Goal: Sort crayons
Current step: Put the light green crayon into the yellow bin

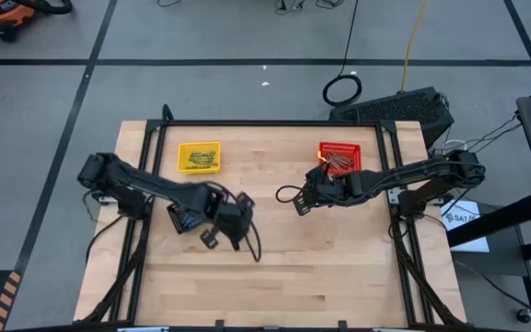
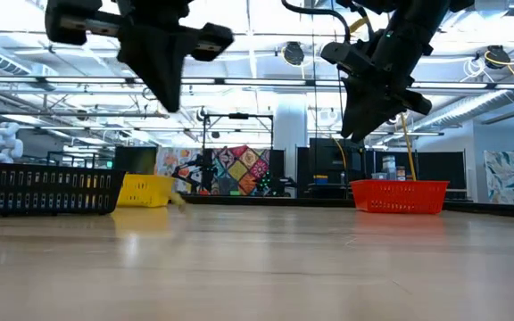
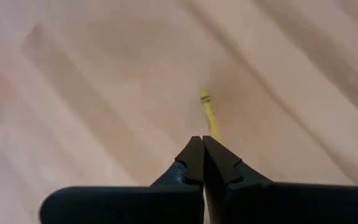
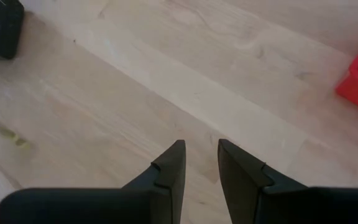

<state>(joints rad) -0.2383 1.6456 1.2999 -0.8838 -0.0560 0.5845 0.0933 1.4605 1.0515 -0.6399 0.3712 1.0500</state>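
Fingers of the left gripper (image 3: pixel 202 144) are pressed together on nothing above the table (image 1: pixel 339 267) near its middle, with a yellow crayon loose below them. At three o'clock from it, the right gripper (image 4: pixel 200 155) hangs with jaws spread, holding nothing. Farther back sit the yellow basket (image 1: pixel 199 156) at eleven o'clock and the red basket (image 1: pixel 341 157) at one, both holding crayons.

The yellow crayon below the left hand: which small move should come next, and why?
Probably open the left hand and lower it to pick the crayon up. The left hand is shut on nothing above bare wood, and the yellow basket already holds green crayons, while the red basket holds darker ones. The right hand is open and holds nothing.
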